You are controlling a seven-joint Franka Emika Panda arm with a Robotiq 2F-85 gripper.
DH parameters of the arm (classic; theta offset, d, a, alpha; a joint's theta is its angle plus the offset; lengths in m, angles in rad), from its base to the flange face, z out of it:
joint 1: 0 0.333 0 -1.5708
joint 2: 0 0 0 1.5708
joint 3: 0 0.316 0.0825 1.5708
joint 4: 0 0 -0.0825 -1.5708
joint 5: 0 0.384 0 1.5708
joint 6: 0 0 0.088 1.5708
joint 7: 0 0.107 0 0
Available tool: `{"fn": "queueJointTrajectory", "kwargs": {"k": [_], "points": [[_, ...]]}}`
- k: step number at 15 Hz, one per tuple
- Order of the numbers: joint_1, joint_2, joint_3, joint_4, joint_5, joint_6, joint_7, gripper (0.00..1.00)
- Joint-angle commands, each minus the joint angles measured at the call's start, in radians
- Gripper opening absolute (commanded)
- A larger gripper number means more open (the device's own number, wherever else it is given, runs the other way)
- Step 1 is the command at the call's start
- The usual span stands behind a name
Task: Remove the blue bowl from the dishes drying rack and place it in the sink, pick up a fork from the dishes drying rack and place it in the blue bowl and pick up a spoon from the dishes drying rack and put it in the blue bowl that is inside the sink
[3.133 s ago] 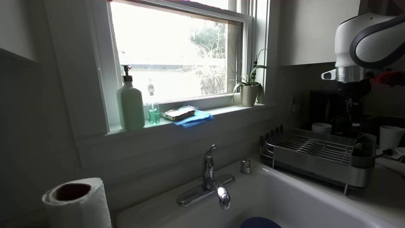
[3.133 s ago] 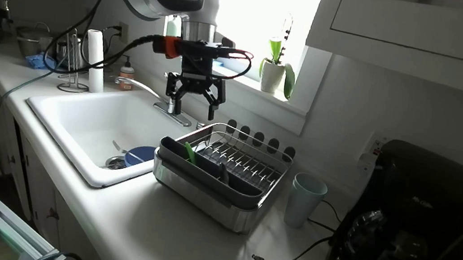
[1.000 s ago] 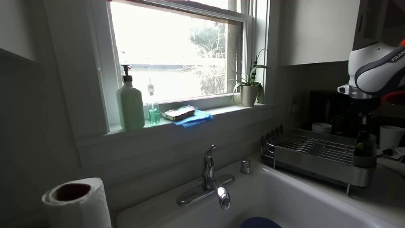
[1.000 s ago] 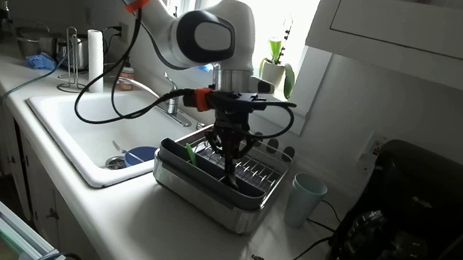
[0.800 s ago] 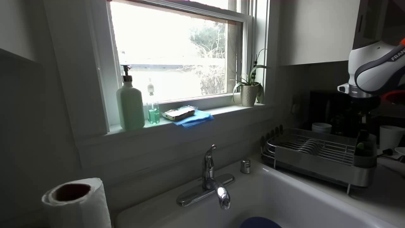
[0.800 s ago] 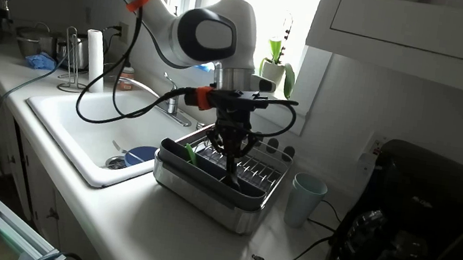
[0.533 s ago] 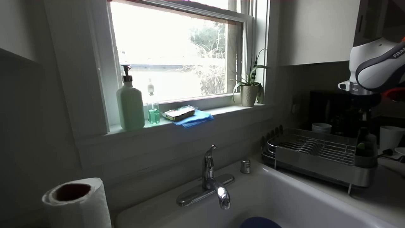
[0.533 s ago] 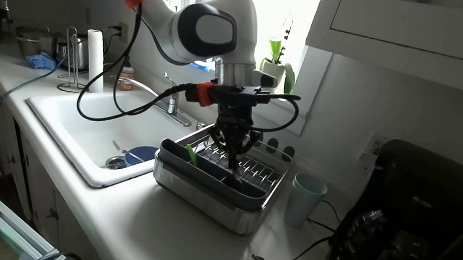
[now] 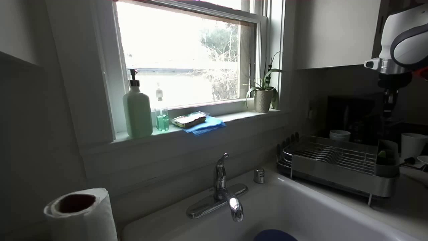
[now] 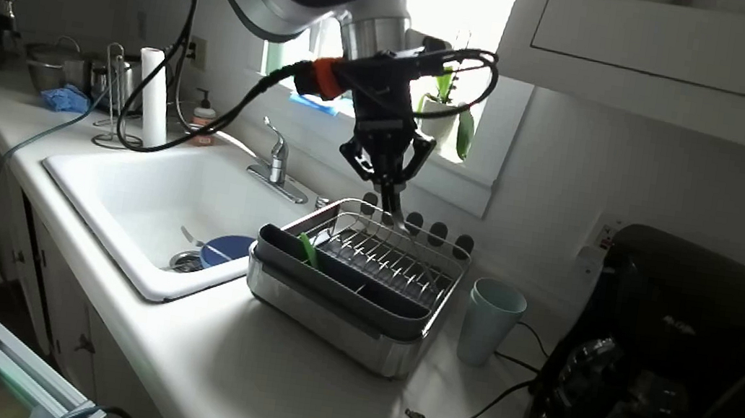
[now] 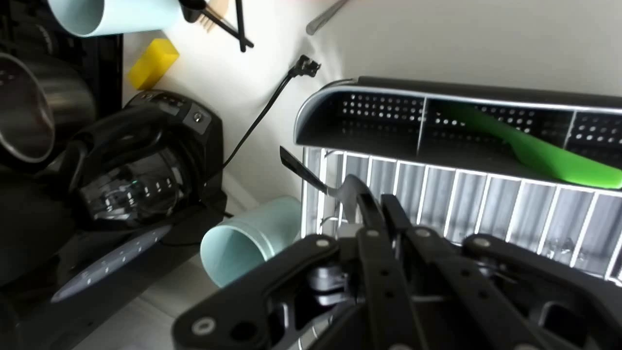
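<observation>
Jaws pinch what seems a silver metal spoon [image 11: 349, 188]; the round blue bowl [image 10: 231, 244] and slim silver fork [image 10: 193, 238] lie in the white sink [image 10: 126, 200]; spoon delivery likely remains.

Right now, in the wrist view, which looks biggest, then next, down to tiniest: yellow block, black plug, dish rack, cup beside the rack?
1. Dish rack, even cut off at the picture's edge
2. Cup
3. Yellow block
4. Black plug
Real sizes could differ: nearness to the camera counts.
</observation>
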Motion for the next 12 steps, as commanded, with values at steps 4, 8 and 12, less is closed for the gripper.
{"fn": "queueJointTrajectory", "kwargs": {"k": [4, 8, 12], "points": [[0.07, -0.198, 0.071, -0.035, -0.01, -0.042, -0.026, 0.01], [0.169, -0.242, 0.113, -0.037, 0.052, -0.089, -0.084, 0.01], [0.28, -0.233, 0.136, -0.036, 0.178, -0.169, -0.157, 0.01]]}}
